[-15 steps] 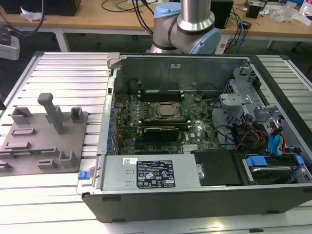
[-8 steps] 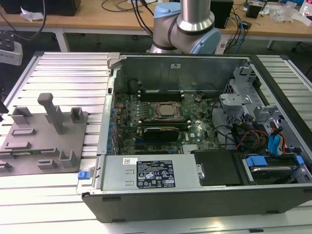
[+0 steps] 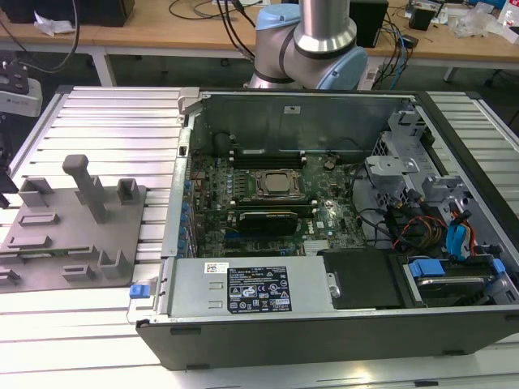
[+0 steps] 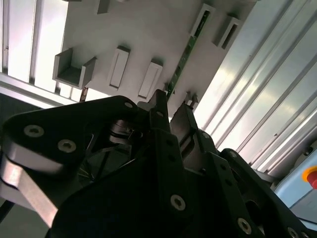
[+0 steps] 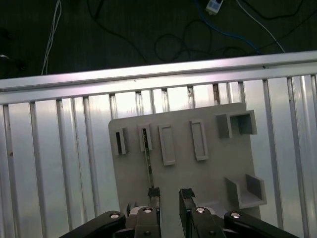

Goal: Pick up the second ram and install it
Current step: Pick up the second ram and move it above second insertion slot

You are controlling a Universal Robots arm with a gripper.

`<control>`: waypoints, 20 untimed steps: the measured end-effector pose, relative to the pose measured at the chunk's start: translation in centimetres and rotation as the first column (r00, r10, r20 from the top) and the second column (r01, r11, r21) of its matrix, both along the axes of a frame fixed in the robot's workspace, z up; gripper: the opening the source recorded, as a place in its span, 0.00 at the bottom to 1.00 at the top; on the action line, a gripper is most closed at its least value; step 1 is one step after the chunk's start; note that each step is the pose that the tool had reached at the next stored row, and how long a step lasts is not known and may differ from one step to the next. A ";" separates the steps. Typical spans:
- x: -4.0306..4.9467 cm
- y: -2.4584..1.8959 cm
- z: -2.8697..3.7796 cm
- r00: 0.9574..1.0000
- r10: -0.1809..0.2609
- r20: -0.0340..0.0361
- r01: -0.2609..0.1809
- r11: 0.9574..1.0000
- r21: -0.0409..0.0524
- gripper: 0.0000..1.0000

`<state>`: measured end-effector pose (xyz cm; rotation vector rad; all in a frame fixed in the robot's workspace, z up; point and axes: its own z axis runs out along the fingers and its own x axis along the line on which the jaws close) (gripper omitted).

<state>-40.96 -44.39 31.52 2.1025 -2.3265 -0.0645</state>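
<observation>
Second ram (image 5: pixel 147 158) (image 4: pixel 185 54), a narrow green circuit-board stick, stands on edge in a slot of the grey plastic fixture plate (image 5: pixel 208 181), directly ahead of the black two-finger claw (image 5: pixel 170 197). Its long axis runs straight away from the fingertips (image 5: pixel 154 194), with the near end just at them. Claw fingers are apart, clamping nothing. The plate lies on a ribbed metal table (image 5: pixel 59 163).

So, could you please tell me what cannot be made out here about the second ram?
The second ram, its face: seen edge-on in both wrist views, so its label is hidden.
Its near end: first wrist view, behind the end effector.
Memory slots: exterior view, too small to tell which are filled.
Arm: exterior view, cut off by the top edge.
</observation>
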 end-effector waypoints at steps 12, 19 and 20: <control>0.00 0.00 -1.74 1.000 0.000 0.000 0.000 1.000 0.000 0.30; 0.00 0.00 -2.67 1.000 0.000 0.000 0.000 1.000 0.000 0.30; 0.00 0.00 -2.83 1.000 0.000 0.000 0.000 1.000 0.000 0.30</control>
